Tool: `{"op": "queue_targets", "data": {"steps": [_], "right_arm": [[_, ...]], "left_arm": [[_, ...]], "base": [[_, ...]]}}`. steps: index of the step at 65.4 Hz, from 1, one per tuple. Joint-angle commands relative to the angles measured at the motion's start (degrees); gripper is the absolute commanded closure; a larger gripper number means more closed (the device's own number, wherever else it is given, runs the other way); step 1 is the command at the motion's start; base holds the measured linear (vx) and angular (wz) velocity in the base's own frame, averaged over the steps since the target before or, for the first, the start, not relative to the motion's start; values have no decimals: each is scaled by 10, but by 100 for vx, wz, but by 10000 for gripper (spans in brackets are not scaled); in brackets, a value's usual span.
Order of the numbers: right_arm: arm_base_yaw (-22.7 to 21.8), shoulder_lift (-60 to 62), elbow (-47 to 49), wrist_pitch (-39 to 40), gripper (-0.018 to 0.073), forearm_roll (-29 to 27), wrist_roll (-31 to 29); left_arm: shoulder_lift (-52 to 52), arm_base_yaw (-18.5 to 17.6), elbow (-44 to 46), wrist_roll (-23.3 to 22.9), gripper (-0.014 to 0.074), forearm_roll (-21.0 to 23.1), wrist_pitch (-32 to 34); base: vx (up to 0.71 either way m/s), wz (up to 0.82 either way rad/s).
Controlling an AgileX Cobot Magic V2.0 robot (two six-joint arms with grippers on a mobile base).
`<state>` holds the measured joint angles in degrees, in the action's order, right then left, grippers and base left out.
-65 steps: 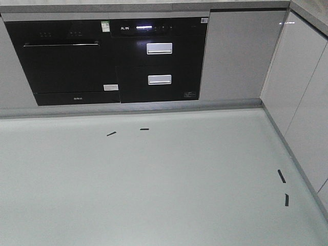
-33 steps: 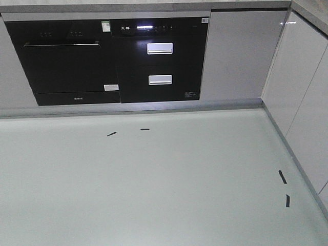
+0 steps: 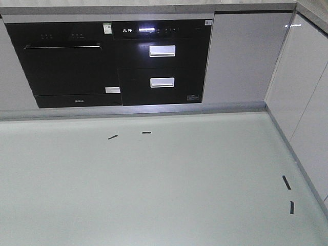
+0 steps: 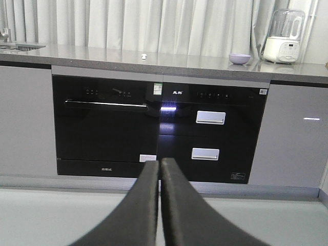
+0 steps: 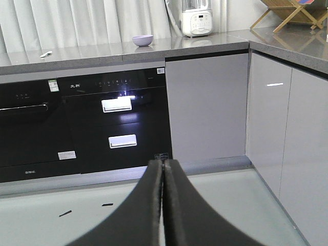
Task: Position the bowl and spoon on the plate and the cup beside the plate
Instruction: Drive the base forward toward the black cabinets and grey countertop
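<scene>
Bowl (image 4: 240,58), lavender and upright, is sitting on the grey surface (image 4: 92,52) near a white appliance (image 4: 281,37), while the spoon (image 4: 144,54) is lying well apart to its left on the same surface. Below them, black oven fronts (image 4: 105,125) are facing the cameras. Left fingers (image 4: 146,197) are pressing together with nothing between them over the pale floor (image 3: 164,195), and right fingers (image 5: 151,197) are doing likewise

This is a kitchen. Black built-in appliances (image 4: 107,128) sit under a grey bench (image 4: 92,51), flanked by glossy cabinets (image 5: 207,107). A white countertop machine (image 4: 281,41) stands before curtains (image 4: 128,23).
</scene>
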<state>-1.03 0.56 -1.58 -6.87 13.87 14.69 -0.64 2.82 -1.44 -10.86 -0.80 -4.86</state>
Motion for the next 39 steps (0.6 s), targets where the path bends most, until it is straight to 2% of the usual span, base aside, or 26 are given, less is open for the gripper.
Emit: {"op": "queue_targets", "data": {"steps": [1,39], "right_arm": [[-1,6,-9,44,565,3,-5],[-1,6,-9,44,565,3,-5]], "left_arm": [[3,1,-16,-5,602,0,41],[3,1,-16,-5,602,0,41]], "base": [[10,-3],[8,4]]}}
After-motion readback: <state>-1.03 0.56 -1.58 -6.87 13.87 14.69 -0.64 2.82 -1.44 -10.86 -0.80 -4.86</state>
